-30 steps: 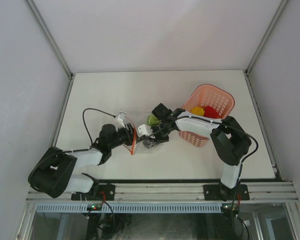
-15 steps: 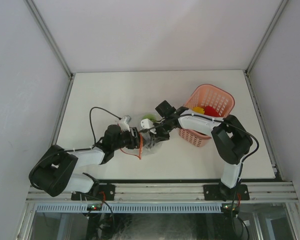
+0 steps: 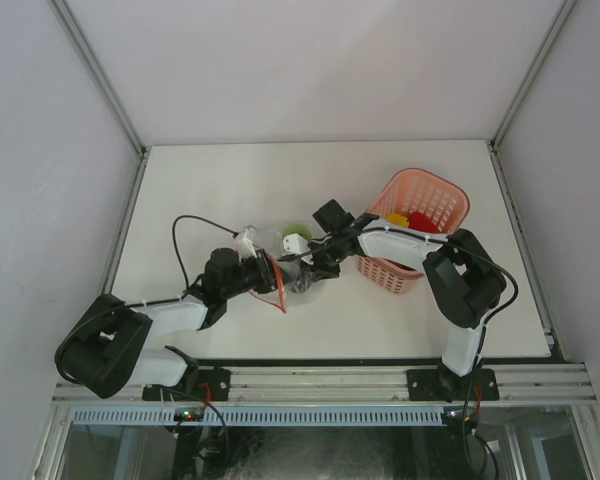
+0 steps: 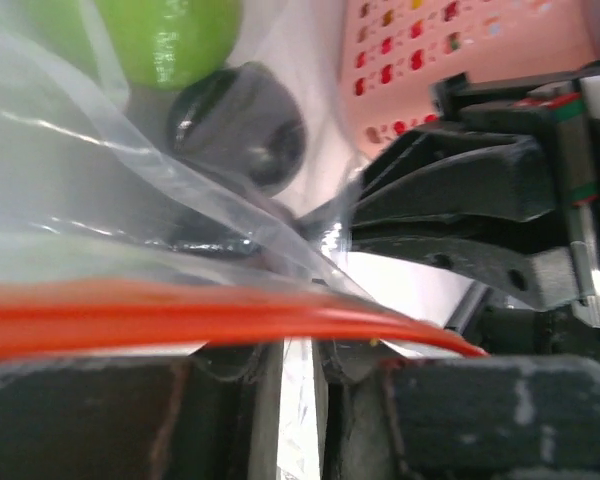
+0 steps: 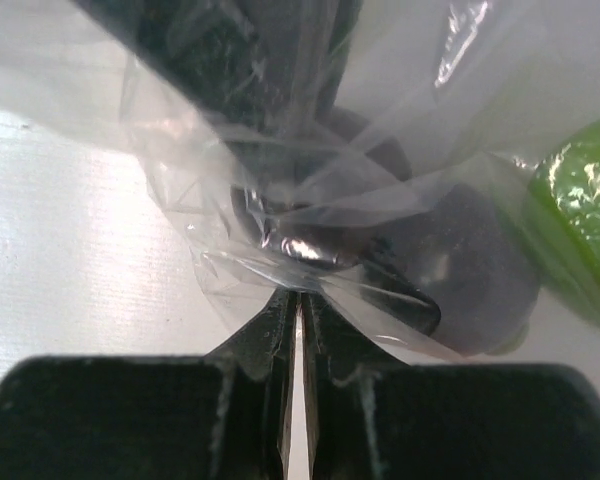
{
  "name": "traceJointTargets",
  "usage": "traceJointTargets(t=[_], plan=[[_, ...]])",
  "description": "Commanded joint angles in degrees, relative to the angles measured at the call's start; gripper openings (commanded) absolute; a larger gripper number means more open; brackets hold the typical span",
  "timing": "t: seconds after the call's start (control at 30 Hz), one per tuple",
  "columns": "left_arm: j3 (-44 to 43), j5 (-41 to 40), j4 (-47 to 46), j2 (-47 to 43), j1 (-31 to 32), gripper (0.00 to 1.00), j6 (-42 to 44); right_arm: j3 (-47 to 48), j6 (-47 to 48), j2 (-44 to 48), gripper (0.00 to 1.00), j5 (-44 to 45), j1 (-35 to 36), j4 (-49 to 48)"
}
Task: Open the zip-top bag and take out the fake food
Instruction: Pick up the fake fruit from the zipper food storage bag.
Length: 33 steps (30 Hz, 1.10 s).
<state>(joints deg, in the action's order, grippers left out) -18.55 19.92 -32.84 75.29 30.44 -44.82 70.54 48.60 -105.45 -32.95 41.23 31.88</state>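
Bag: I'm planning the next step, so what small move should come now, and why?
Probably keep the left pincer closed on the orange zip strip lying across its fingertips. The right pincer clamps the clear bag, with green and dark food inside.

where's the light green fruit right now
In the top view the light green fruit sits in the zip-top bag near the table's middle, left of the pink basket, beside a blackish piece.
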Motion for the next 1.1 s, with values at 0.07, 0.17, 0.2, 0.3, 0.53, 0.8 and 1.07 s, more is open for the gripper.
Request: traceJointTargets(t=[0.07, 0.17, 0.2, 0.3, 0.53, 0.8, 1.07], plan=[[3.3, 10.9, -22.5, 3.7, -0.7, 0.12, -9.1, 0.2, -2.1, 1.0, 0.03, -4.3, 0.3, -4.2], [4.0, 18.7, -40.3, 11.1, -0.6, 0.18, -18.5, 0.2, -3.6, 1.4, 0.04, -6.1, -0.7, -4.8], [4.5, 20.5, -47.2, 14.0, -0.7, 0.19, -22.3, 0.2, -4.2, 1.4, 0.04, -6.9, -1.1, -5.0], [4.8, 22.3, -49.5, 15.4, -0.3, 0.24, -23.0, 0.2, -5.4, 2.0, 0.06, -8.3, -2.2, -5.3], [10.4, 10.8, -34.9, 1.1, -1.8, 0.43, -11.8, 0.2, -5.5, 3.6, 0.16, -10.7, -4.4, -5.5], [2.8, -0.8, 9.2, -8.0, -1.8, 0.44, 2.3, -2.1, 0.5, 6.8, 0.36, -14.3, -4.1, -2.7], [1.8, -2.7, 11.8, -7.5, -1.8, 0.28, 3.5, -4.4, 5.6, 9.4, 0.52, -12.2, -1.5, -2.9]])
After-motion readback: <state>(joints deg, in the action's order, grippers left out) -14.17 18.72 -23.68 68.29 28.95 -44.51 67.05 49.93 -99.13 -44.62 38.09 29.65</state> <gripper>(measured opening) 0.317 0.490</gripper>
